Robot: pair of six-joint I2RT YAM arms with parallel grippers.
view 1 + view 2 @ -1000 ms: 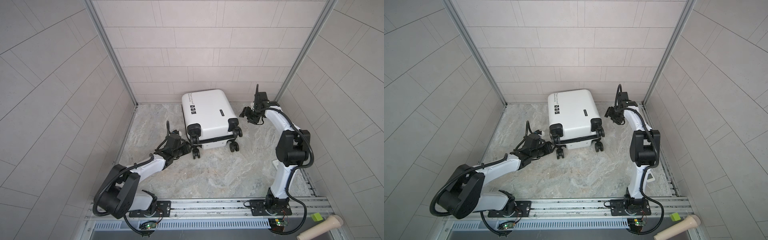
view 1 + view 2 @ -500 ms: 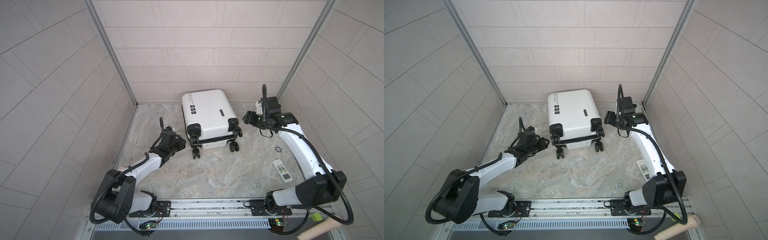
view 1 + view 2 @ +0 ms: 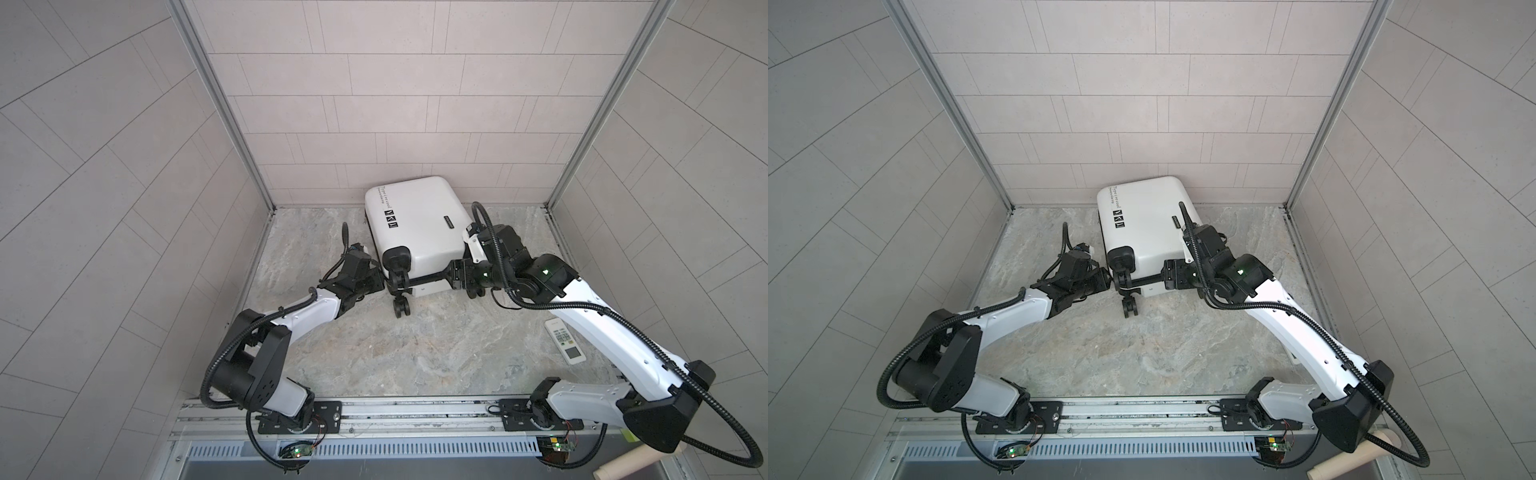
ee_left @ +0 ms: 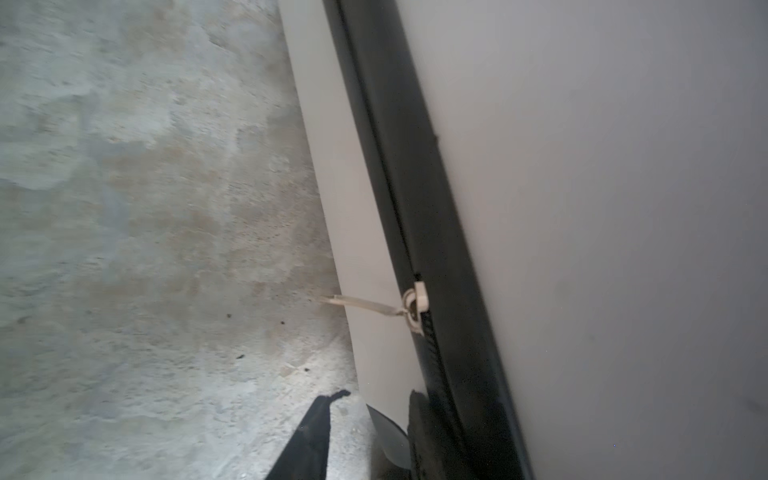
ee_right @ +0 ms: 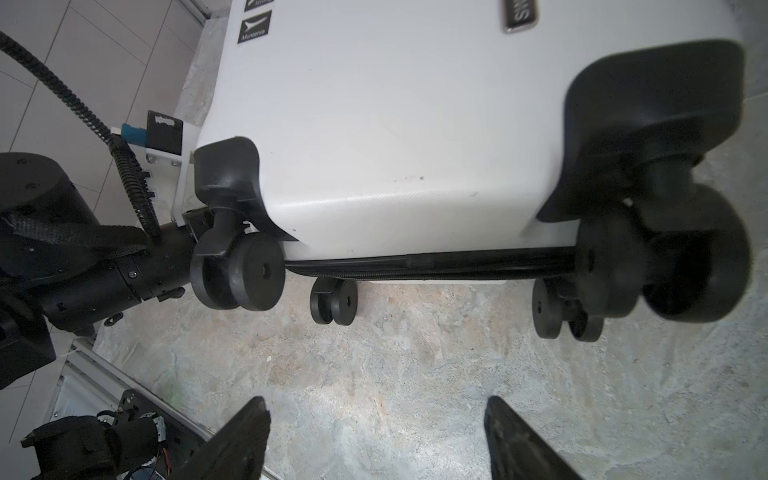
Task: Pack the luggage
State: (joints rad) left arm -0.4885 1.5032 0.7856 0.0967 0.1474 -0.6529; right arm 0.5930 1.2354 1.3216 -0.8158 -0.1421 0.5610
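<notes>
The suitcase lies flat, lengthwise out from the back wall, zip pull just ahead of the left gripper, its gap unclear to me; the right gripper gapes empty before the wheels.

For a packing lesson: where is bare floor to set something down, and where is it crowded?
Widest patch: between the arms, from the luggage to the rail. Smaller ones flank the luggage in the back corners. Crowded: its wheel end, by left gripper and right gripper.
</notes>
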